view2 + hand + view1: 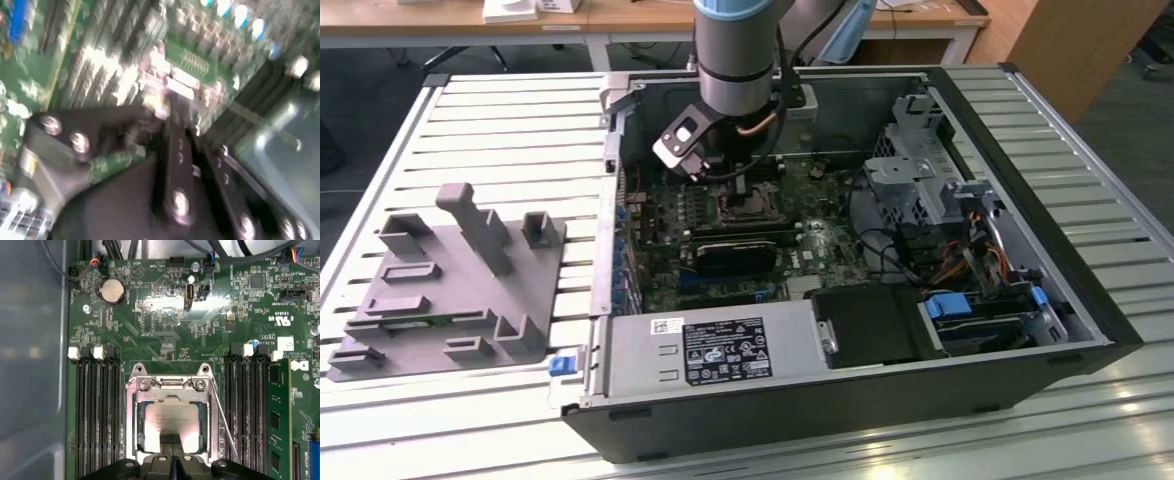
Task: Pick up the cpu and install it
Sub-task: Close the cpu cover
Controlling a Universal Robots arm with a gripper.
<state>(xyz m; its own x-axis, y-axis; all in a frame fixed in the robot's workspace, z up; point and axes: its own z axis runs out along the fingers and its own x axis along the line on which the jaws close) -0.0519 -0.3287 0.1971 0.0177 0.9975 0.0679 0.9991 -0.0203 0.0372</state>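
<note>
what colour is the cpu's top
Shiny silver; the cpu shows best in the first wrist view.

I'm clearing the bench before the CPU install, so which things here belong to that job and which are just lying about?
Job:
cpu, sitting in the socket frame
gripper over it

Lying about:
grey fixture
power supply
coin battery
memory stick
</note>
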